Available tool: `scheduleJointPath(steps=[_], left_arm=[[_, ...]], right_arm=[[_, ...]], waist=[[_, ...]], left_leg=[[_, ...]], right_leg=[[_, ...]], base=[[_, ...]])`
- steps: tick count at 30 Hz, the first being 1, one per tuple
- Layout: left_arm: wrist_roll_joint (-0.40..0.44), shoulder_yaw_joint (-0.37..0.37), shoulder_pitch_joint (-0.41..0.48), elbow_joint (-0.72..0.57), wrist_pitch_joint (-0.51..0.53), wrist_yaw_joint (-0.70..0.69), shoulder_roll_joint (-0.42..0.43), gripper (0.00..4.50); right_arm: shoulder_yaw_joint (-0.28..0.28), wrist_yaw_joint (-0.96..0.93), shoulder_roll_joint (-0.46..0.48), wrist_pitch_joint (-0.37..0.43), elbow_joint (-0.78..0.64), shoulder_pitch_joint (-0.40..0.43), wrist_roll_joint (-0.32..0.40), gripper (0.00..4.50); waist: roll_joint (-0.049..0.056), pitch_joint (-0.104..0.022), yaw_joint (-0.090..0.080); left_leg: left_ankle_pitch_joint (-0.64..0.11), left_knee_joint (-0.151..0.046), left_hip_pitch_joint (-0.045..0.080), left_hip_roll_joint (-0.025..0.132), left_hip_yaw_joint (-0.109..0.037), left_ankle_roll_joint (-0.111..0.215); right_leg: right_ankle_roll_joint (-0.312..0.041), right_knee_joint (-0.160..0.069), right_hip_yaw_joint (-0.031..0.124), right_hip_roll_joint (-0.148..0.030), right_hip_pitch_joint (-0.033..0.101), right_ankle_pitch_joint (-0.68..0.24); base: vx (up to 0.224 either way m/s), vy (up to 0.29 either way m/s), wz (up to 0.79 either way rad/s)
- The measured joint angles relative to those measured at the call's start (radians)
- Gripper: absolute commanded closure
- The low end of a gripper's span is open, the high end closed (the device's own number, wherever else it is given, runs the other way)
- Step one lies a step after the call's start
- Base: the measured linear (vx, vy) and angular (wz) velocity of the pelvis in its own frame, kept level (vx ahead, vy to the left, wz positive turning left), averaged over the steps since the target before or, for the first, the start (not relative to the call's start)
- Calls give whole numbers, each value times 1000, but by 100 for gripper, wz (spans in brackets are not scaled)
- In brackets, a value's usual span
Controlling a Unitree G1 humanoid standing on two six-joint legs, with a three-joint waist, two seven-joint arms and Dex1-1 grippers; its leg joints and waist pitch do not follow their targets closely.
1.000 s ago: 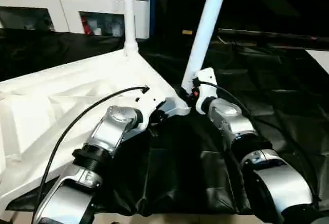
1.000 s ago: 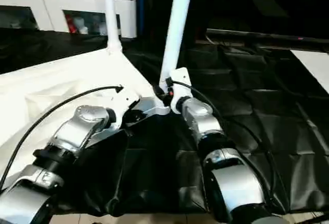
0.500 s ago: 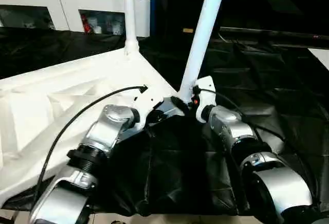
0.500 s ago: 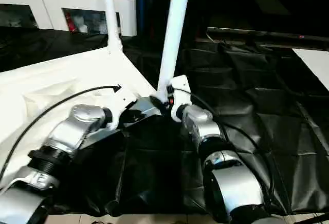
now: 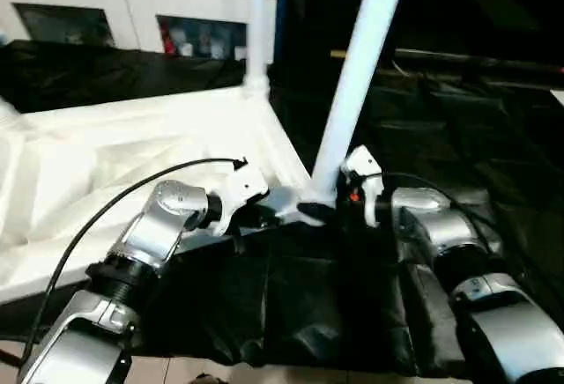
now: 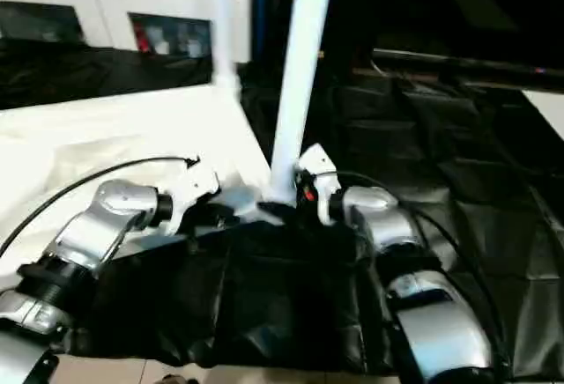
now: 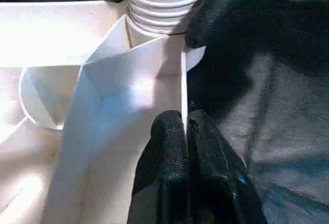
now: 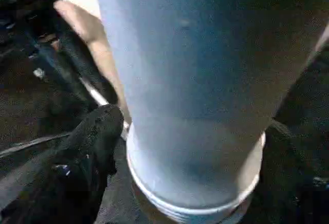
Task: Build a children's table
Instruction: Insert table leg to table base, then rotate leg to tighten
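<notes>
Your tabletop [image 5: 132,151] lies underside up on the worktop's black sheet [image 5: 458,137], ribs showing. One leg [image 5: 256,23] stands in the far corner socket. Left gripper [image 7: 185,131] has its fingers pinched shut on the tabletop's thin rim at the near corner. Right gripper [image 8: 185,147] has fingers [image 8: 87,152] spread around the base of the tilted near-corner leg [image 5: 357,84], holding it at its threaded end in the socket.

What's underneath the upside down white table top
A black crinkled sheet lies under the table top, showing past its near edge and right corner. What is beneath the sheet, and the part of it directly under the top, is covered.
</notes>
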Motion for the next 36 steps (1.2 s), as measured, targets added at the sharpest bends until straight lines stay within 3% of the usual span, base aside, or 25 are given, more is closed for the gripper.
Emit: scheduleJointPath(steps=[3, 5, 13, 21, 26, 31, 36], left_arm=[[-6, -10, 6, 0, -33, -55, 20, 450], [-9, -11, 8, 0, -40, -78, 27, 450], [-16, -22, 10, 0, -72, -149, 46, 450], [-16, -21, 13, 6, -75, -146, 39, 450], [20, 17, -4, 58, -47, 19, -28, 450], [50, 42, -53, 124, 24, 223, -125, 450], [63, 64, -78, 151, 76, 338, -185, 450]], right_arm=[[24, 74, -24, 2, -49, 28, -2, 68], [32, 98, -34, 10, -72, 37, -2, 101], [50, 159, -60, 59, -165, 78, 1, 156], [37, 141, -50, 93, -220, 118, 6, 166], [-47, -119, 33, 94, -167, 116, 1, 167], [-142, -452, 151, 92, -46, 53, 8, 169], [-171, -659, 214, 56, 18, 10, -7, 169]], waist=[[0, 0, 6], [0, 0, 9], [0, 0, 16], [0, 0, 16], [2, -1, -1], [5, -2, -22], [8, -3, -30]], left_leg=[[0, 1, 0, 0, 0, 0], [0, 1, 0, 0, 0, 0], [0, 1, 0, 0, 0, 0], [0, 1, 0, 0, 0, 0], [0, 1, 3, 0, 0, -1], [1, 1, 3, -1, 0, -1], [1, 1, 3, -1, 0, -1]], right_leg=[[0, 0, 0, 0, 0, 0], [-1, 0, 0, 0, 0, 0], [-1, 0, 1, 0, 1, 1], [-1, 0, 1, 0, 2, 1], [-2, 1, 2, 0, 2, 2], [-2, 0, 2, 0, 0, 2], [-2, -1, 2, 0, 0, 4]], base=[[0, 0, 0], [0, 0, 0], [0, 0, 0], [0, 0, 0], [0, 0, 0], [0, 0, 0], [0, 0, 0]])
